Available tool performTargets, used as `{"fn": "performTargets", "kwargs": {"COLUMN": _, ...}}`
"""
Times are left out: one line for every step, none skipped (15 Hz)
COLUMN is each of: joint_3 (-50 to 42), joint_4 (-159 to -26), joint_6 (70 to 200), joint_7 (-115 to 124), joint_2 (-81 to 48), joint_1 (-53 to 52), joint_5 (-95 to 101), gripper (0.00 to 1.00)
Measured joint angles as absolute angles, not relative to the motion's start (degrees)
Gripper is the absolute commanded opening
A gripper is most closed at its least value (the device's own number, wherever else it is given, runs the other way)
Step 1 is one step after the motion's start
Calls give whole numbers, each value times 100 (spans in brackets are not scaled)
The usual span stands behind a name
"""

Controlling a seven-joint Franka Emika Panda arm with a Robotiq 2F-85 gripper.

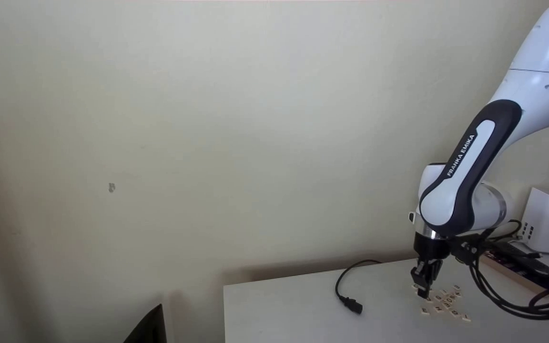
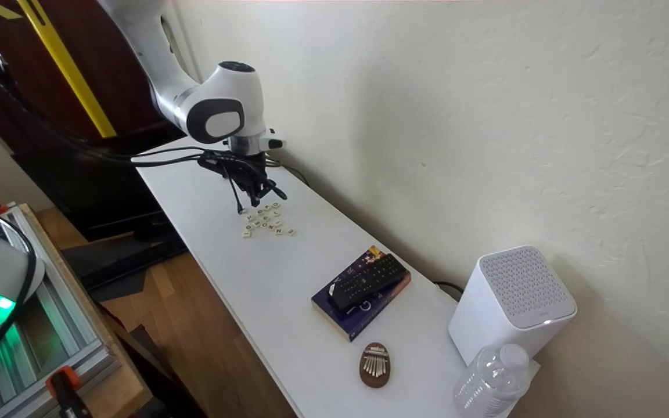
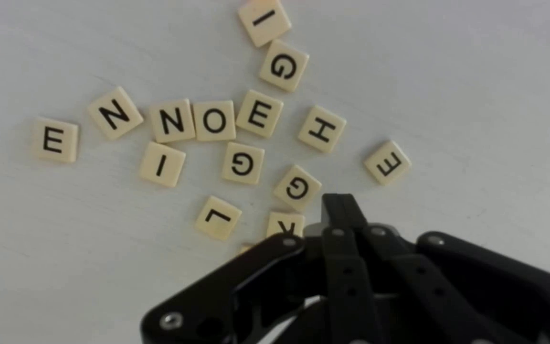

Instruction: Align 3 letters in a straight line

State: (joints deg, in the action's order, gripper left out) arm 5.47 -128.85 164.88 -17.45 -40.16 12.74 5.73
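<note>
Jaws Pressed Together, Nothing in Them: Push Softly

Letter tiles [image 3: 242, 163] lie loose on the white table [image 3: 470, 95]. From the tips of the gripper [image 3: 344, 205] in the wrist view, most sit between 8 and 12 o'clock. Which three count, I can't tell. At 10 o'clock, an N tile [image 3: 172, 120], an O tile [image 3: 214, 121] and an E tile [image 3: 259, 113] nearly make a row, but the E tile is turned. I'd nudge its side slowly with the tips, and not bump its neighbours.
</note>
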Motion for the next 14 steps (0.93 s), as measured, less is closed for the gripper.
{"fn": "performTargets", "kwargs": {"joint_3": 508, "joint_4": -12885, "joint_6": 16488, "joint_7": -1680, "joint_2": -4016, "joint_1": 1265, "joint_5": 573, "gripper": 0}}
{"fn": "performTargets", "kwargs": {"joint_3": 478, "joint_4": -12885, "joint_6": 16488, "joint_7": -1617, "joint_2": -4016, "joint_1": 1262, "joint_5": 573, "gripper": 0}}
{"fn": "performTargets", "kwargs": {"joint_3": 454, "joint_4": -12886, "joint_6": 16488, "joint_7": -1566, "joint_2": -4016, "joint_1": 1260, "joint_5": 573, "gripper": 0}}
{"fn": "performTargets", "kwargs": {"joint_3": 437, "joint_4": -12886, "joint_6": 16488, "joint_7": -1527, "joint_2": -4017, "joint_1": 1260, "joint_5": 573, "gripper": 0}}
{"fn": "performTargets", "kwargs": {"joint_3": 427, "joint_4": -12886, "joint_6": 16488, "joint_7": -1497, "joint_2": -4019, "joint_1": 1260, "joint_5": 573, "gripper": 0}}
{"fn": "performTargets", "kwargs": {"joint_3": 424, "joint_4": -12887, "joint_6": 16488, "joint_7": -1474, "joint_2": -4025, "joint_1": 1260, "joint_5": 573, "gripper": 0}}
{"fn": "performTargets", "kwargs": {"joint_3": 424, "joint_4": -12887, "joint_6": 16488, "joint_7": -1457, "joint_2": -4037, "joint_1": 1260, "joint_5": 573, "gripper": 0}}
{"fn": "performTargets", "kwargs": {"joint_3": 424, "joint_4": -12887, "joint_6": 16488, "joint_7": -1444, "joint_2": -4052, "joint_1": 1260, "joint_5": 573, "gripper": 0}}
{"fn": "performTargets", "kwargs": {"joint_3": 424, "joint_4": -12886, "joint_6": 16490, "joint_7": -1429, "joint_2": -4069, "joint_1": 1260, "joint_5": 573, "gripper": 0}}
{"fn": "performTargets", "kwargs": {"joint_3": 424, "joint_4": -12886, "joint_6": 16495, "joint_7": -1416, "joint_2": -4090, "joint_1": 1260, "joint_5": 573, "gripper": 0}}
{"fn": "performTargets", "kwargs": {"joint_3": 424, "joint_4": -12885, "joint_6": 16508, "joint_7": -1399, "joint_2": -4114, "joint_1": 1260, "joint_5": 573, "gripper": 0}}
{"fn": "performTargets", "kwargs": {"joint_3": 421, "joint_4": -12884, "joint_6": 16549, "joint_7": -1379, "joint_2": -4141, "joint_1": 1260, "joint_5": 573, "gripper": 0}}
{"fn": "performTargets", "kwargs": {"joint_3": 419, "joint_4": -12884, "joint_6": 16600, "joint_7": -1360, "joint_2": -4146, "joint_1": 1260, "joint_5": 573, "gripper": 0}}
{"fn": "performTargets", "kwargs": {"joint_3": 415, "joint_4": -12884, "joint_6": 16648, "joint_7": -1349, "joint_2": -4156, "joint_1": 1260, "joint_5": 573, "gripper": 0}}
